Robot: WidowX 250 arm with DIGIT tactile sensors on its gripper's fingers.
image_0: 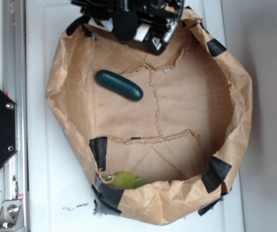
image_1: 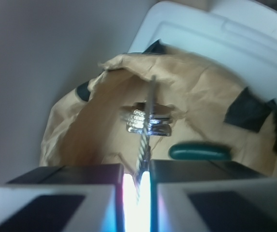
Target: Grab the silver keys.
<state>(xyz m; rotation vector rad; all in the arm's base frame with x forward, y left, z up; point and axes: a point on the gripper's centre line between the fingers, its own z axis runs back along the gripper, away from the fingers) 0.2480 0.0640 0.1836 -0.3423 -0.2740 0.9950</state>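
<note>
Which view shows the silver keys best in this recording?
The wrist view. The silver keys hang stacked on their ring, pinched between the nearly closed jaws of the gripper, above the paper bag. In the exterior view the keys cannot be made out; the gripper covers that spot.

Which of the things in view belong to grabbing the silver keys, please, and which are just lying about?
Belong to the job:
- silver keys, hanging from the claw
- claw, shut on the keys' ring

Just lying about:
- dark green capsule, on the floor of the paper bag
- brown paper bag, taped with black tape
- yellow-green thing at the bag's near wall
</note>
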